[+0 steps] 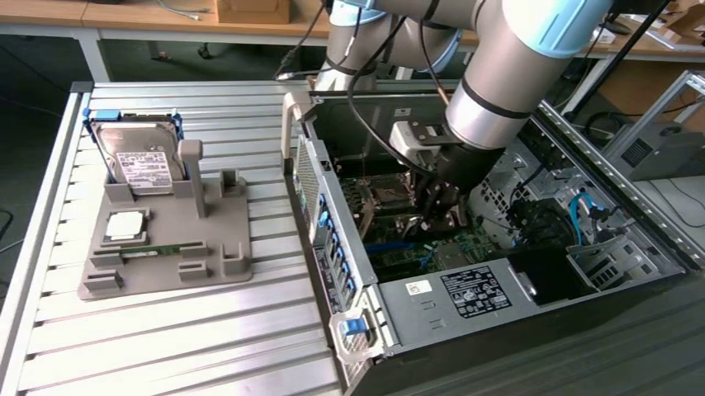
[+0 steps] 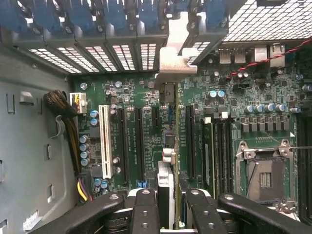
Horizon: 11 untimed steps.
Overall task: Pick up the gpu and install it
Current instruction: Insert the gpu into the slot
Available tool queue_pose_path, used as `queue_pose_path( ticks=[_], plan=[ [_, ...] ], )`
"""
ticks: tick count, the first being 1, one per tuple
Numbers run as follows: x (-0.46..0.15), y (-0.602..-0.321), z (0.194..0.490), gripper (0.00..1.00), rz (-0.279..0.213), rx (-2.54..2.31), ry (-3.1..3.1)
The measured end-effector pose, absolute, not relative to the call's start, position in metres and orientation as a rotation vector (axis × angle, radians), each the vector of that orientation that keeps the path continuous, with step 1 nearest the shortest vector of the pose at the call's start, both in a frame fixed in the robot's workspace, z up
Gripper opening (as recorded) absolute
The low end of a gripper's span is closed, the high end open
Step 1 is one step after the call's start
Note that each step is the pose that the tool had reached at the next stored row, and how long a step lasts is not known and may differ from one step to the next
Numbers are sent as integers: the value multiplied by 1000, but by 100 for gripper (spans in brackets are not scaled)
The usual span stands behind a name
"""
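Gripper is clamped on the gpu, card edge-on betw. the fingers, inside the case on the exterior view's right. Gpu hangs just over the mobo, its silver bracket up at the rear slot wall. Can't tell if it's touching a slot. Step in hand looks like seating: card upright, edge lined w/ one long black slot, bracket clear of the wall, push straight, no twist.

My gripper hangs inside the computer case, the gpu clamped edge-on above the motherboard. At the exterior view's left, a fixture on the tabletop carries the hard drive.
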<state>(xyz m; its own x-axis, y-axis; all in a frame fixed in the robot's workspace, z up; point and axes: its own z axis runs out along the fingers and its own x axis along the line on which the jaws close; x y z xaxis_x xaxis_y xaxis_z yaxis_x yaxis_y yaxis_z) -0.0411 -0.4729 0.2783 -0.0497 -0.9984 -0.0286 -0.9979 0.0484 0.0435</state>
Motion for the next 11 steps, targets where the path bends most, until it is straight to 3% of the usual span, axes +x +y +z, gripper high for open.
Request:
queue_pose_path(
  ticks=[11],
  plan=[
    [-45,-474,274,27,-80,2159,-2268]
  ],
)
